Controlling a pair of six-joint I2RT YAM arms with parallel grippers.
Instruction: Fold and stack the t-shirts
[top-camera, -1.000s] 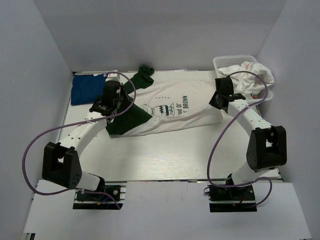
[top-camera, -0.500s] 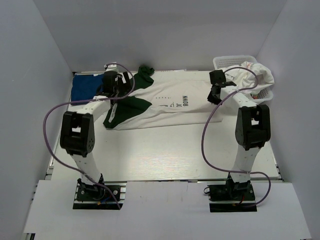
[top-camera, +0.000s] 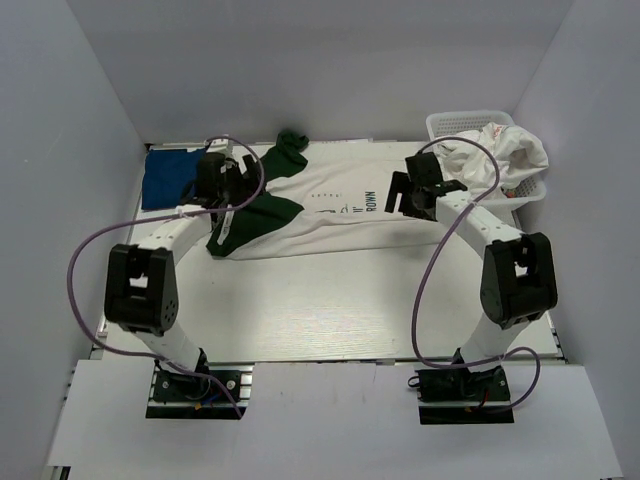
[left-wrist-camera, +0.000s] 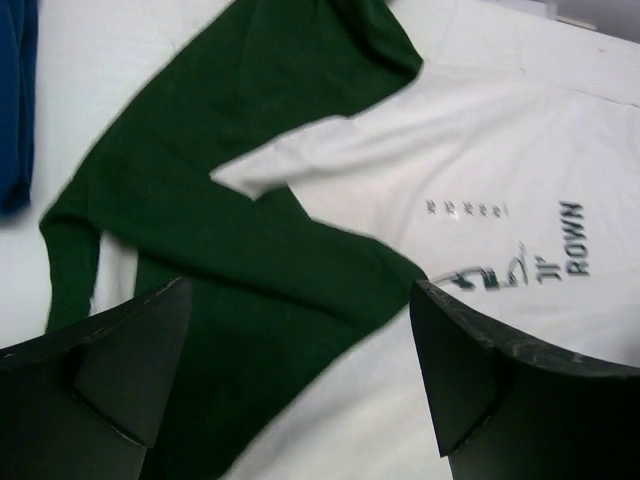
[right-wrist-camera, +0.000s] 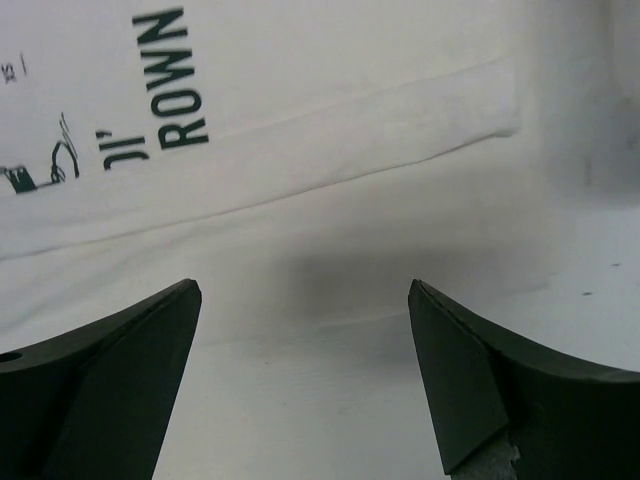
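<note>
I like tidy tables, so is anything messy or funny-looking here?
Yes. White t-shirts spill out of the basket over its rim at the far right. The green-sleeved t-shirt lies partly folded, one dark green sleeve crumpled at the far side.

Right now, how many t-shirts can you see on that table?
3 distinct: a green-sleeved white shirt spread mid-table, a dark blue shirt at the far left, and a white heap in the basket, which may hide more.
</note>
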